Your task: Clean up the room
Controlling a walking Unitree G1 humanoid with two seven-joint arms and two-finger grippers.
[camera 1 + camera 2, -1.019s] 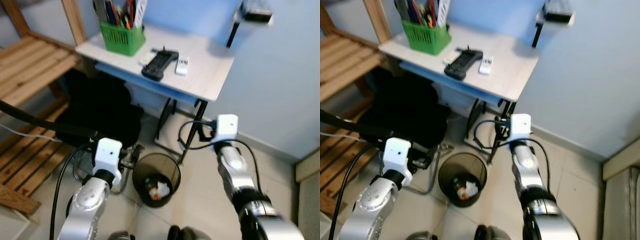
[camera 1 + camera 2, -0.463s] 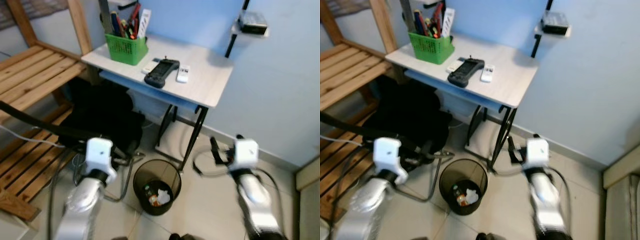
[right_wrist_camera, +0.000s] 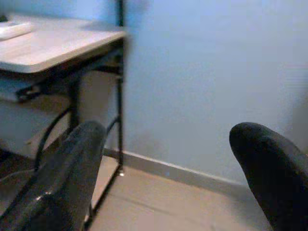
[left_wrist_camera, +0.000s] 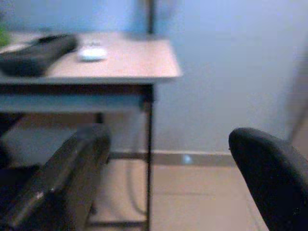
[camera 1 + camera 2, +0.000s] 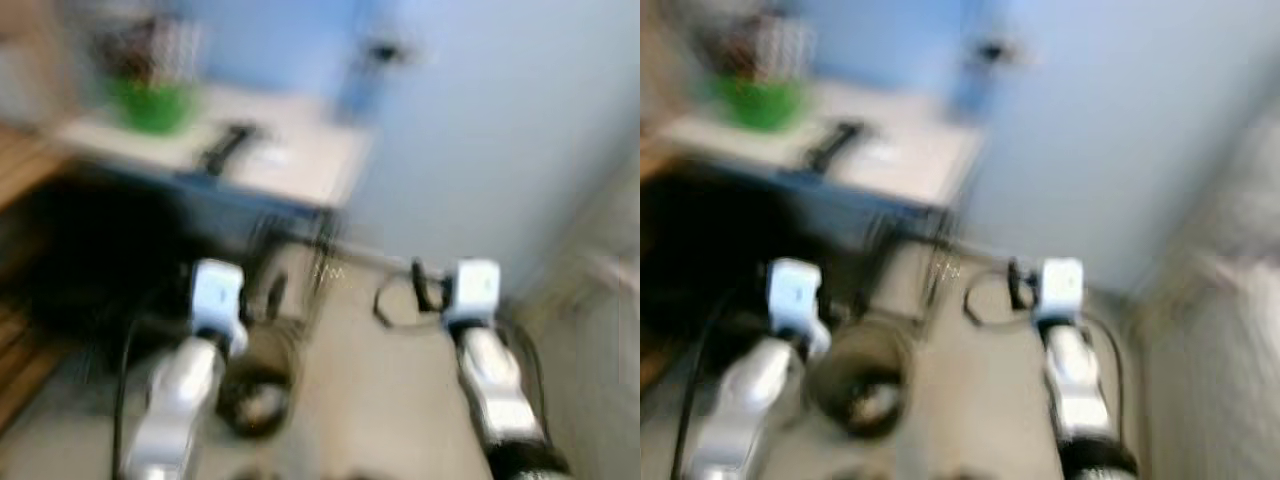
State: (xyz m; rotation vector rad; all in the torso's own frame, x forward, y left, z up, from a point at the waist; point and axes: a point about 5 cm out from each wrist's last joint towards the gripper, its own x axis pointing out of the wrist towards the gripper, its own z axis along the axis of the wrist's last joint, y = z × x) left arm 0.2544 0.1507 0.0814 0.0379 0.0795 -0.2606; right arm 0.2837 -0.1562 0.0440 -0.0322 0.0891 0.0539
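A: Head views badly blurred. Table against the blue wall, upper left. Green basket at the table's far left end, dark controller near its middle, white remote just beside the controller.

B: Bin?

A: Round bin on the tiled floor, below the table's front edge, something pale inside. Too smeared to say what.

B: Hands?

A: Left hand held low near the bin, fingers spread wide, empty, pointed at the table leg. Right hand to the right of the table, near the wall, also spread and empty, facing the baseboard. Black cable looped by the right wrist.
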